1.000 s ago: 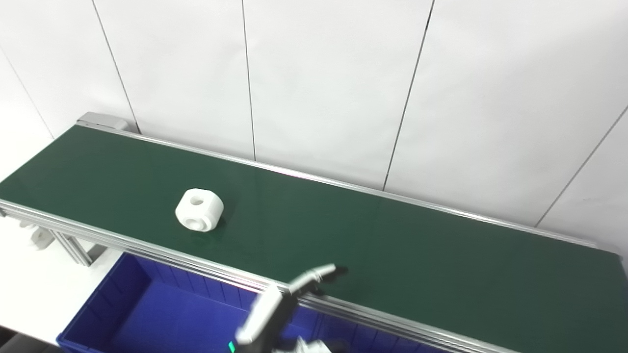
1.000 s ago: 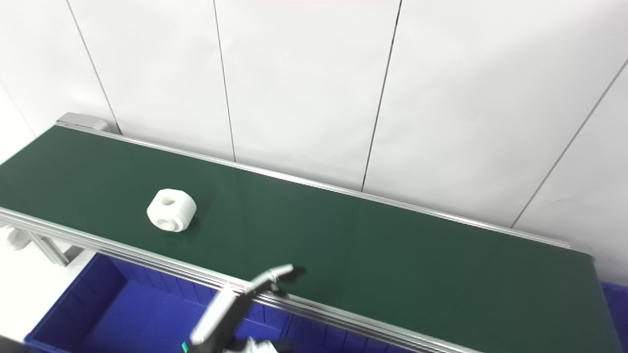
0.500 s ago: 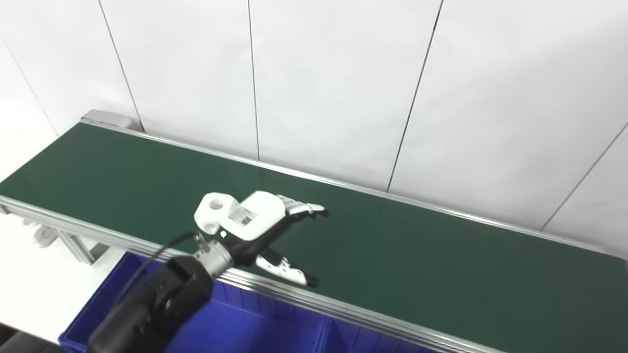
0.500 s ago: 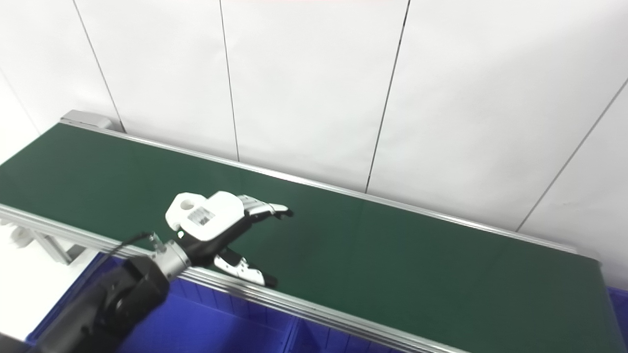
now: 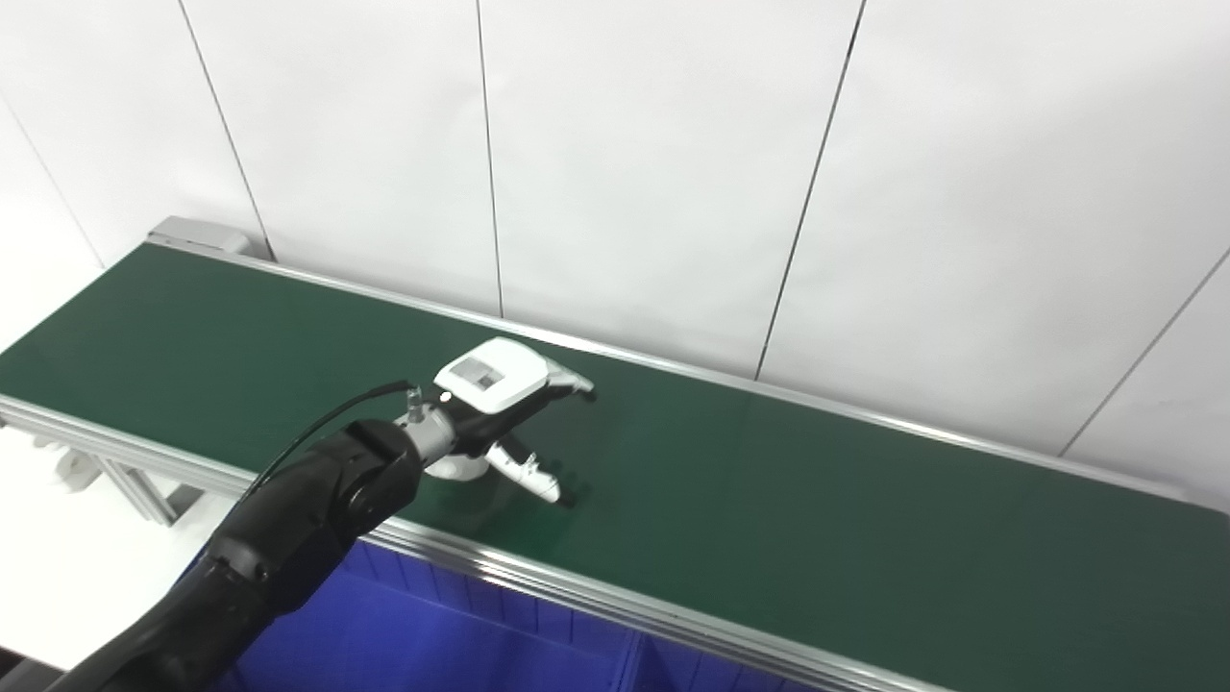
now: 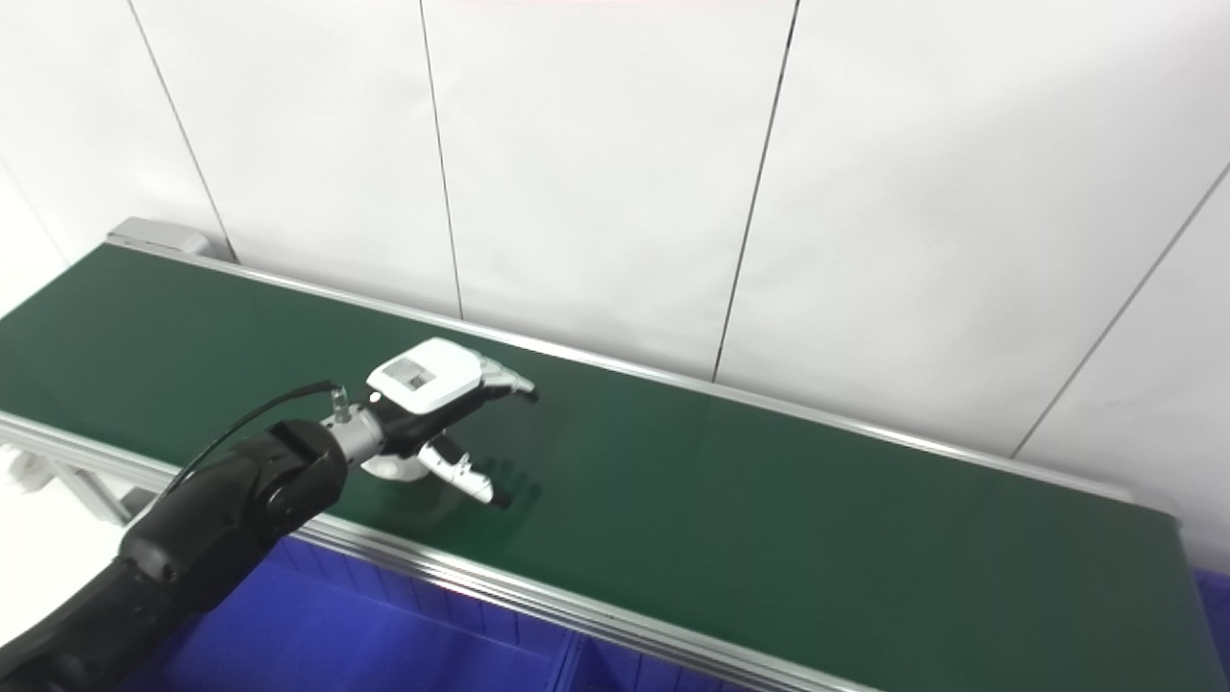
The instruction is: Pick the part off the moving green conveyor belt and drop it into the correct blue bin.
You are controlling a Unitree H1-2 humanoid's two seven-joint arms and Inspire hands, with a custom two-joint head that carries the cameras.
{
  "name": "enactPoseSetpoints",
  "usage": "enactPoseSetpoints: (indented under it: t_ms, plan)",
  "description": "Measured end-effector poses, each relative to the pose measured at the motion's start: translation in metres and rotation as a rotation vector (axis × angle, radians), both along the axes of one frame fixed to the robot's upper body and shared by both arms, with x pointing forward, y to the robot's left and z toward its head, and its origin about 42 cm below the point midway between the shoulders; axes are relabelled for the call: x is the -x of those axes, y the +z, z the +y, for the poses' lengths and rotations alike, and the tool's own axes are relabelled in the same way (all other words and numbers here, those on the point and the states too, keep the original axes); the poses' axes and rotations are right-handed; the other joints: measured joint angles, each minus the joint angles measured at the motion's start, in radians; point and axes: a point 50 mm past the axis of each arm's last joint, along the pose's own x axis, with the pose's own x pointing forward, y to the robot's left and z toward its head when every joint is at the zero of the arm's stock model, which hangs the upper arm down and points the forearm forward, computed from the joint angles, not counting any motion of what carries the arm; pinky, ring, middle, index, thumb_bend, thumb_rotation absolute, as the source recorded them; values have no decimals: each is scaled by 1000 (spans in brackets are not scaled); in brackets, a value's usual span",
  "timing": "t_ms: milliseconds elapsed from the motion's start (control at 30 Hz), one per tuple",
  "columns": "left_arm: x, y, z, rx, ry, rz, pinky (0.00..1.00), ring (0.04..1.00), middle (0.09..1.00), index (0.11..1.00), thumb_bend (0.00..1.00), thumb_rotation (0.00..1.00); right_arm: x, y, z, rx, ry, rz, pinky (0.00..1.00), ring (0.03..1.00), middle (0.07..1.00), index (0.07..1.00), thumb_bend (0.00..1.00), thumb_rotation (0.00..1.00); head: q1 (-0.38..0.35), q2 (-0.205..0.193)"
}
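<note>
Near the belt's [image 5: 769, 500] front edge our left hand [image 5: 500, 408] hovers, fingers [image 5: 528, 471] spread over the white part [image 5: 452, 468] beneath; next we must close and lift.

White part [image 5: 459, 468] on green belt [image 5: 817, 500], mostly hidden, blue bin [image 5: 432, 639] below

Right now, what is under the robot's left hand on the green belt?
Under the left hand a small piece of the white part shows on the conveyor belt. The hand covers the rest, so contact is unclear.
</note>
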Motion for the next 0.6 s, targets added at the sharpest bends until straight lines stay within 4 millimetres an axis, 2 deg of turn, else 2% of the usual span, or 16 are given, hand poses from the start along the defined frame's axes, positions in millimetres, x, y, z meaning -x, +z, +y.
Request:
enactPoseSetpoints:
  t_ms: [133,333,467,600]
  plan:
    - [-1,-16,8,-17,24,18,835,830,819,796,855,635,1,0,0,-3,-2,2,1000,992,1000,977,845,1000,-6,5]
    - [-1,-25,9,-50,30,42,850,840,832,803,879,621,2,2,2,-9,-3,-6,1000,981,997,972,855,1000,-8,9]
    - [-6,-20,13,-91,26,79,835,835,830,799,890,552,2,5,2,-6,-3,-16,1000,975,997,970,860,1000,-9,12]
    - [-8,-15,22,-124,49,87,817,831,829,808,862,472,2,5,2,-6,-7,-13,1000,988,1000,983,857,1000,-11,14]
